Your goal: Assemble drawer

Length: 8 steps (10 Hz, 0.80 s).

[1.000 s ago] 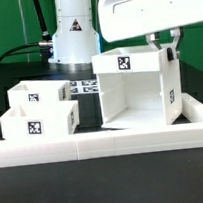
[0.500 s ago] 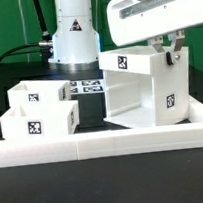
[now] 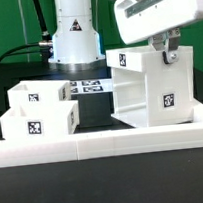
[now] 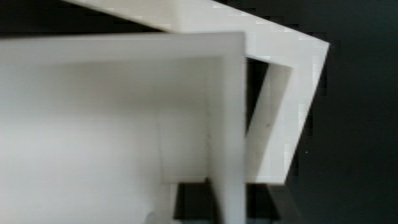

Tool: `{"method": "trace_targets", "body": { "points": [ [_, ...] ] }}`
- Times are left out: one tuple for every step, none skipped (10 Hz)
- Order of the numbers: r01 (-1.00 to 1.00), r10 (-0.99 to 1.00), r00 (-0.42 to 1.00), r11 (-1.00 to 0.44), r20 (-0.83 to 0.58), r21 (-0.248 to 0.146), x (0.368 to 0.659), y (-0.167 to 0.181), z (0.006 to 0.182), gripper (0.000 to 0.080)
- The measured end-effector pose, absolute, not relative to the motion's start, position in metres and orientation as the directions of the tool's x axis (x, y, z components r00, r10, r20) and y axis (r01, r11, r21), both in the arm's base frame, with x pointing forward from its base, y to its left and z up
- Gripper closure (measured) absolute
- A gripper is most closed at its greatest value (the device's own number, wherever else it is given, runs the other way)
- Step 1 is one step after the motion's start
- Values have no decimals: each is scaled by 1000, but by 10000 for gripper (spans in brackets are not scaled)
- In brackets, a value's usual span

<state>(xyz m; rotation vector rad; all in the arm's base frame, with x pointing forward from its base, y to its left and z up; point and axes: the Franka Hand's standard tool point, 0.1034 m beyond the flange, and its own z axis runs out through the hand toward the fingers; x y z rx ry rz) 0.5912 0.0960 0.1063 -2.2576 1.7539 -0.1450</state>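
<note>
The tall open-fronted white box casing stands at the exterior view's right behind the rail, turned so one corner faces the camera, with tags on its top and side. My gripper is shut on the casing's upper side wall. In the wrist view the thin wall edge runs down between my dark fingers, and my gripper pinches it. Two small white trays sit at the left, one behind and one in front.
The long low white rail runs across the front and up the right side. The marker board lies flat between the trays and the robot base. Black cables lie at the back left.
The casing has turned in my grip, its open front swinging round from facing the camera towards the exterior view's left. My gripper has turned with the casing but hardly shifted.
</note>
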Motion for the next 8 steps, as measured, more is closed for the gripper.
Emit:
{"method": "trace_targets", "body": {
  "points": [
    [-952,-975,183,-144,-123,-270,591,96,106,747],
    [-959,-980,138,-95,-145,-268,593,95,106,747],
    [-962,-982,100,-54,-163,-266,597,95,107,747],
    [-965,-982,44,6,-185,-261,601,96,107,747],
    [-964,-981,43,8,-187,-266,608,97,106,747],
    [-963,-981,43,10,-189,-269,614,97,106,747],
    [-963,-980,41,12,-194,-268,622,97,106,747],
    [-962,-980,38,18,-197,-272,631,96,106,747]
  ]
}}
